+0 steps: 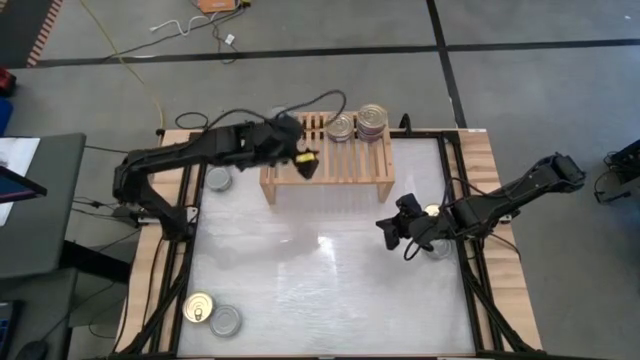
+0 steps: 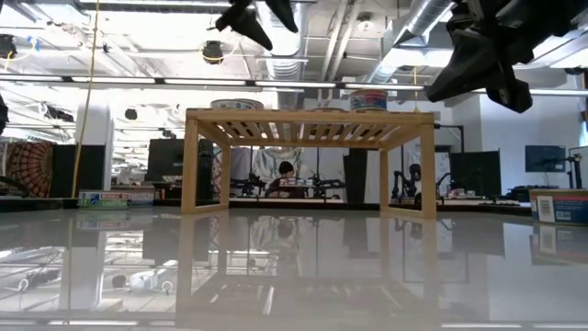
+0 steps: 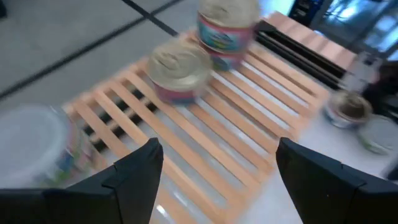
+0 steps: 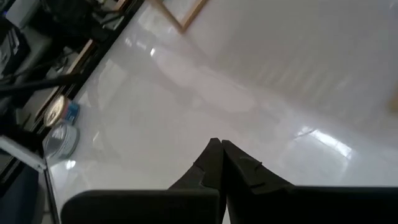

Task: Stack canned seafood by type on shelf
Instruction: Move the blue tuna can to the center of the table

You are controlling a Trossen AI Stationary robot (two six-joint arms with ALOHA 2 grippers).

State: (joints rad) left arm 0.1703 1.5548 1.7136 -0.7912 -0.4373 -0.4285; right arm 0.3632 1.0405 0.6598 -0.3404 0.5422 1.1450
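The light-wood slatted shelf (image 1: 340, 165) is standing at the table's far edge. On its right part a single silver-topped tin (image 1: 341, 127) is sitting beside a taller stack of tins (image 1: 372, 119). Other tins are lying on the table: one (image 1: 218, 180) left of the shelf, a gold-lidded one (image 1: 199, 308) touching a silver one (image 1: 227, 321) at the near left.

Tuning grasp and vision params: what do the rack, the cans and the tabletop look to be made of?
Rack: light unfinished-looking wood, slatted top, visible pale grain.
Cans: likely metal; dull silver tops with printed label bands, one on the table's near-left with a gold lid.
Tabletop: glossy white sheet, maybe plastic or laminate; it mirrors the rack in the low view.
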